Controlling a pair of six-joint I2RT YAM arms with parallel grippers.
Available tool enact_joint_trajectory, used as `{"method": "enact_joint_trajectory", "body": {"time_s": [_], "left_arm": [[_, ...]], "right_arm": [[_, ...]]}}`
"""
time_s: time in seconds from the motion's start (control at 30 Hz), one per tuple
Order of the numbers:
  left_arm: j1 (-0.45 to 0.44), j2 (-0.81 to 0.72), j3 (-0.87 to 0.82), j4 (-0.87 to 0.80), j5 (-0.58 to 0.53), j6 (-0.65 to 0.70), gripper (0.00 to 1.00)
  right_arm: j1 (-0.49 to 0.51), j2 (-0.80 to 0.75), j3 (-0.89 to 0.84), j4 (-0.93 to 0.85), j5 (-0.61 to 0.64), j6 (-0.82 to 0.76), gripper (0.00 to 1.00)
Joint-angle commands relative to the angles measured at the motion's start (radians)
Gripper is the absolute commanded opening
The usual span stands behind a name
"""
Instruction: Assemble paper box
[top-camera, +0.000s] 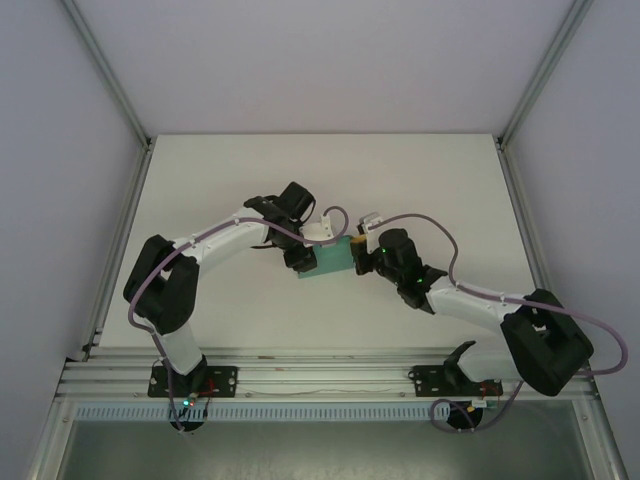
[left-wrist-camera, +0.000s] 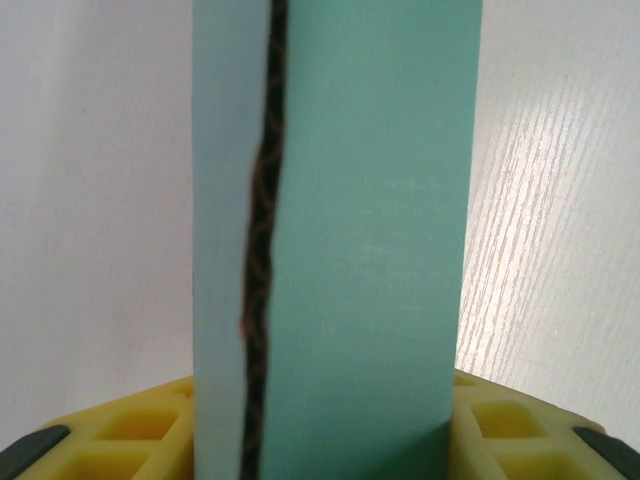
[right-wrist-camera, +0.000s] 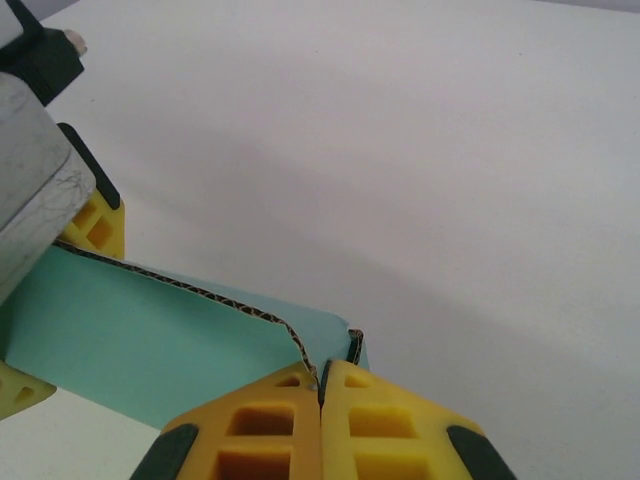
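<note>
Left gripper (top-camera: 302, 262): opening around the left end of the box (top-camera: 330, 259), one yellow finger (left-wrist-camera: 510, 425) on each side of it.
Right gripper (top-camera: 361, 258): fingers pressed together, pinching a thin edge of card at the box's right end; in the right wrist view the two yellow pads (right-wrist-camera: 270, 430) meet with only the card between them.
Box: teal-green, between the two grippers over the middle of the table (top-camera: 250, 180), slightly nearer than its centre. Whether it rests on the surface or hangs just above it, I cannot tell.
Box, left wrist view: runs straight away from the fingers, with a dark, wavy gap between a paler left panel and a deeper green right panel; a brown corrugated edge shows in the gap.
Box, right wrist view: a flat green face with a raw corrugated edge running from the left gripper's finger (right-wrist-camera: 97, 222) to the right gripper's pinch.
Arms: both reach inward from the near edge and meet at the box.
Table: white, with a faint wood grain.
</note>
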Motion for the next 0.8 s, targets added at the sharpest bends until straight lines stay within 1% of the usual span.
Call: {"method": "enact_joint_trajectory", "body": {"time_s": [0.0,0.1,0.17,0.2,0.3,0.33,0.37,0.43,0.5,0.57,0.7,0.77], "left_arm": [[-0.004,-0.003,-0.01,0.05,0.044,0.003,0.47],[-0.003,-0.006,0.004,0.045,0.053,0.0,0.51],[-0.004,-0.016,0.007,0.055,0.039,-0.011,0.61],[-0.004,-0.021,0.013,0.055,0.034,-0.022,0.62],[-0.004,-0.054,0.02,0.06,0.036,-0.044,0.79],[-0.003,-0.068,0.017,0.065,0.036,-0.051,0.98],[-0.004,-0.084,0.012,0.073,0.031,-0.061,1.0],[-0.004,-0.124,-0.006,0.093,0.012,-0.089,1.0],[-0.004,-0.171,-0.026,0.121,-0.026,-0.149,1.0],[-0.004,-0.224,-0.055,0.145,-0.088,-0.233,1.0],[-0.002,-0.342,-0.159,0.193,-0.282,-0.433,1.0],[-0.001,-0.396,-0.218,0.206,-0.327,-0.499,1.0]], "right_arm": [[0.016,0.044,-0.028,-0.092,-0.072,-0.024,0.0],[0.017,0.053,-0.021,-0.109,-0.037,-0.021,0.0],[0.016,0.052,-0.012,-0.126,-0.021,-0.014,0.0],[0.015,0.049,-0.004,-0.141,-0.022,-0.009,0.0],[0.017,0.05,0.027,-0.185,0.002,0.012,0.0],[0.017,0.049,0.035,-0.199,0.013,0.02,0.0],[0.018,0.049,0.042,-0.211,0.018,0.025,0.0],[0.021,0.044,0.056,-0.239,0.03,0.035,0.0],[0.023,0.04,0.072,-0.271,0.045,0.049,0.0],[0.027,0.04,0.088,-0.31,0.055,0.056,0.0],[0.033,0.034,0.114,-0.364,0.105,0.097,0.0],[0.035,0.033,0.126,-0.388,0.106,0.11,0.0]]}}
